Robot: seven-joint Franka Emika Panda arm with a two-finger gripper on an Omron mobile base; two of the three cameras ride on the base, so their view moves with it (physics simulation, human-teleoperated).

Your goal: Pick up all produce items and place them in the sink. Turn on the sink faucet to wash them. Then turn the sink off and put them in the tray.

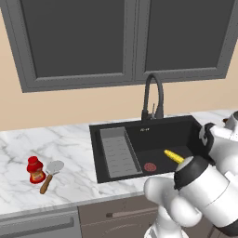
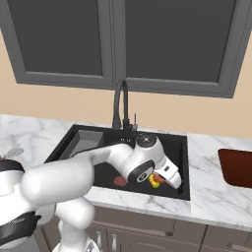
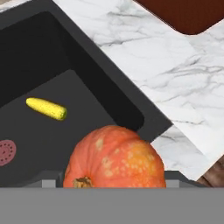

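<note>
An orange-red squat vegetable (image 3: 114, 157) sits between the jaws of my gripper (image 3: 114, 180), which is shut on it; the vegetable hides the fingertips. My gripper (image 2: 160, 180) hangs over the right front part of the black sink (image 1: 116, 128). The yellow corn cob (image 1: 174, 156) lies on the sink floor (image 3: 65, 131), right of the red drain (image 1: 149, 167); from the hand it is the corn cob (image 3: 46, 108) beyond the held vegetable. The black gooseneck faucet (image 1: 153, 95) stands behind the basin, also seen as the faucet (image 2: 120, 103). The reddish-brown tray (image 2: 236, 167) lies on the counter right of the sink.
A grey ribbed insert (image 1: 118, 151) occupies the sink's left side. A red bottle (image 1: 35, 169) and a wooden-handled spatula (image 1: 49, 174) lie on the marble counter to the left. Grey wall cabinets hang above. The tray's corner (image 3: 183, 13) lies across marble from the sink rim.
</note>
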